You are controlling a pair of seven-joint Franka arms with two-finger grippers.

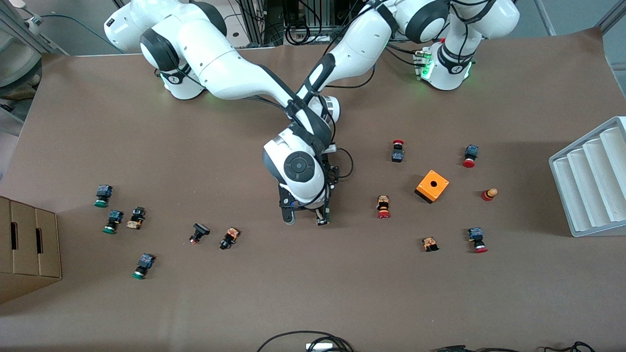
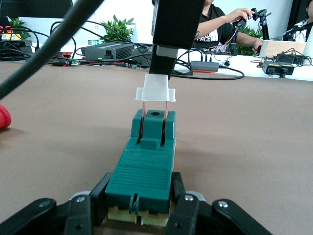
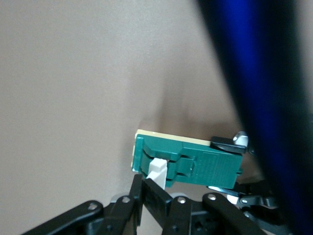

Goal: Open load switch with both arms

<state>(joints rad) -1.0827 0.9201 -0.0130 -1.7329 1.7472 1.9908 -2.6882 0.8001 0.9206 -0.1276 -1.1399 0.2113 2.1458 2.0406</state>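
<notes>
Bright, even light; right wrist view blurry.

Little can be read. In the left wrist view, a person's black shirt [image 2: 211, 35] past the bench's edge bears white letters, seemingly "FACE", cut off by the gripper in front. No other text, number or brand is legible anywhere.

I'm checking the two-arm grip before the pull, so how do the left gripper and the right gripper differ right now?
The left gripper is clamped on the green body of the load switch, holding it low against the table; the right gripper pinches only the small white tab.
The left gripper holds the switch from one end; the right gripper comes down from above, the tab already lifted out on thin metal prongs.
Both are shut on the same switch.
</notes>
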